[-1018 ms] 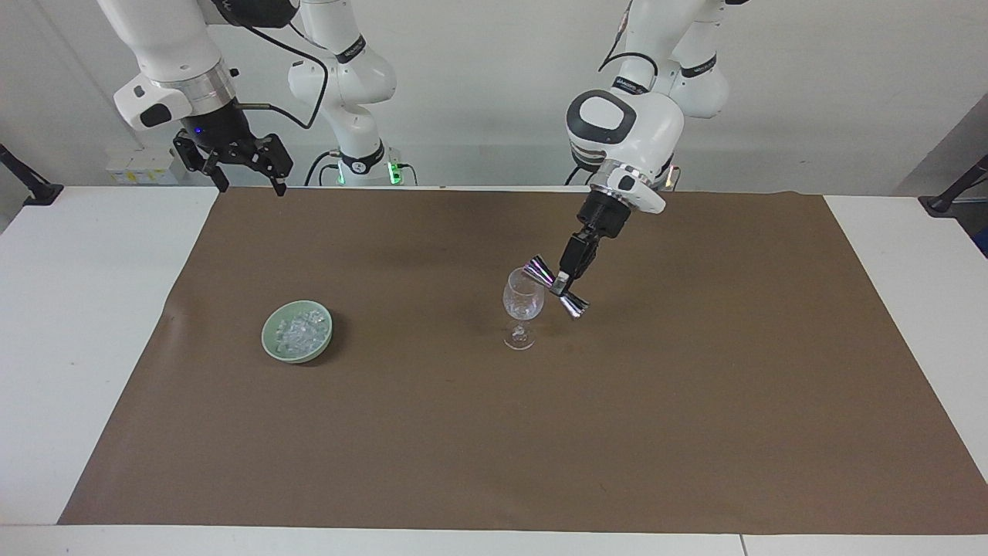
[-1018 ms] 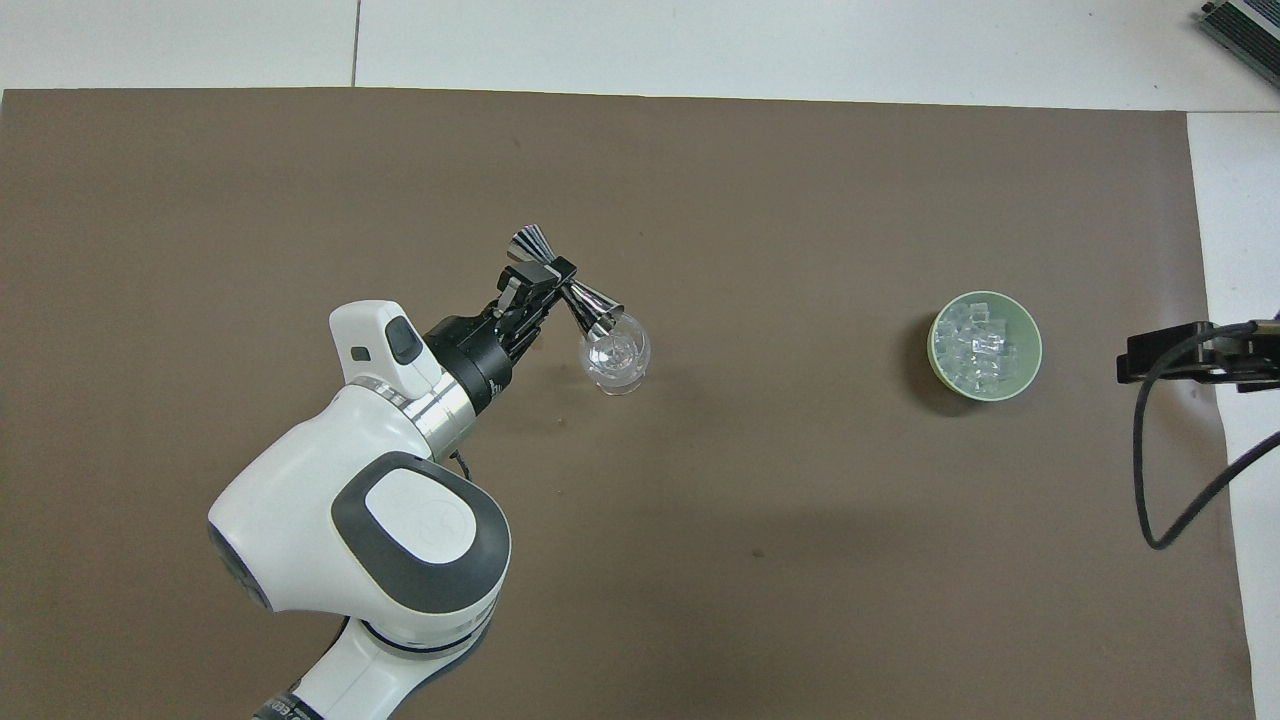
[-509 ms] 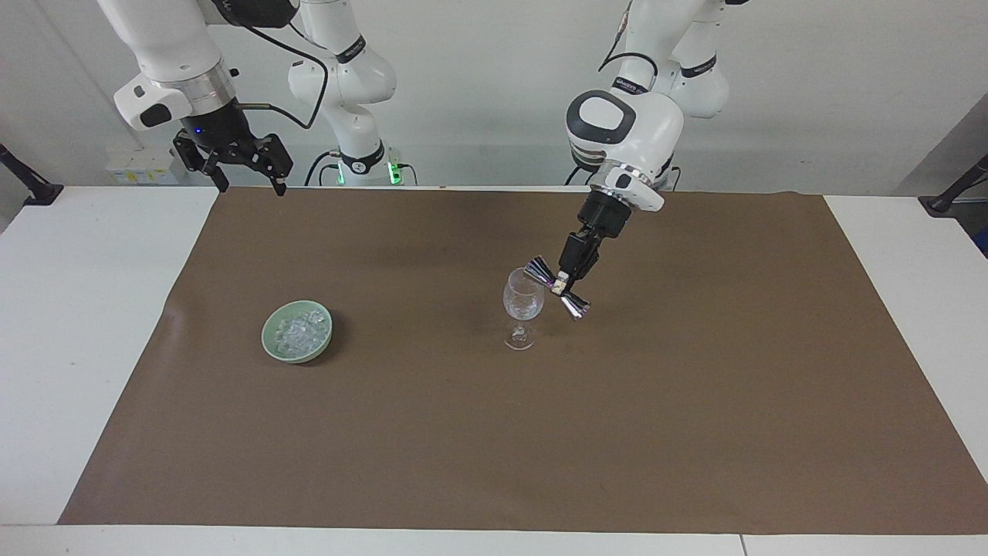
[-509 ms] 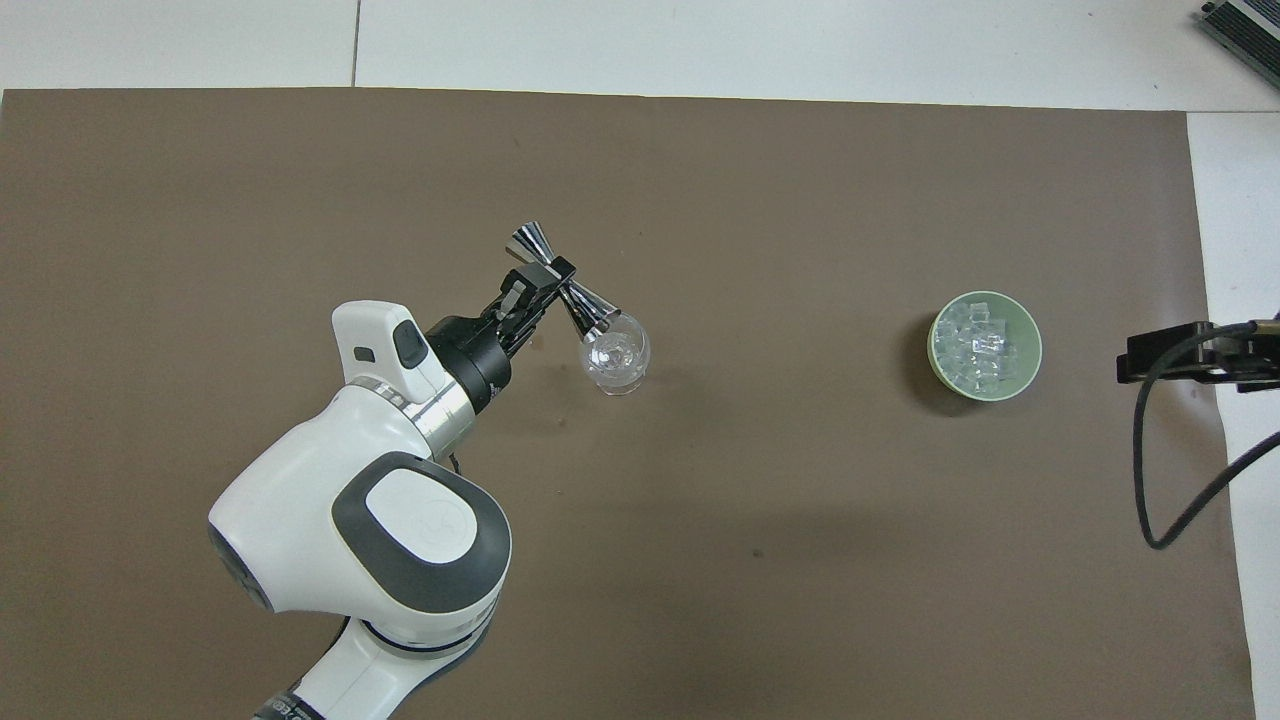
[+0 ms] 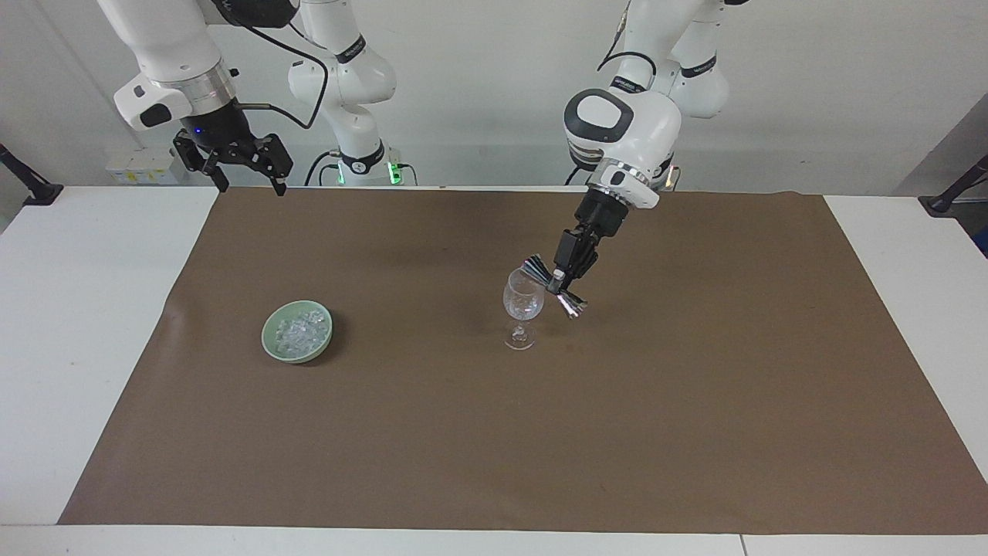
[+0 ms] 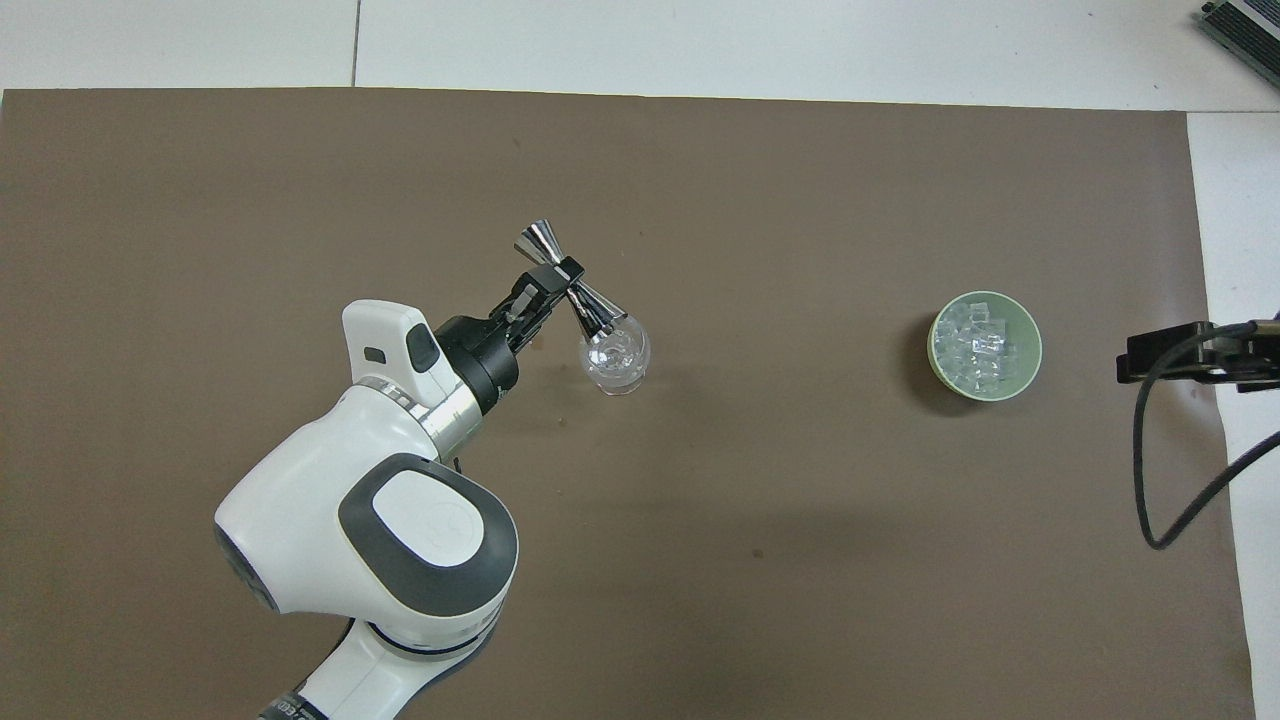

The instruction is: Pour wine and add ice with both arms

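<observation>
Ice (image 5: 300, 333) lies heaped in a green bowl (image 5: 272, 343) on the brown mat (image 5: 494, 432), toward the right arm's end of the surface, well apart from both sets of jaws. Wine glass (image 5: 522, 303) stands upright mid-mat. Left gripper (image 5: 557, 282) has its jaws pinched on the waist of a metal jigger (image 5: 569, 304), tilted with one cup at the glass rim. Right gripper (image 5: 244, 174) hangs over the mat's side edge, level with the bowl, jaws spread, waiting. Open mat surrounds bowl and glass on all sides.
</observation>
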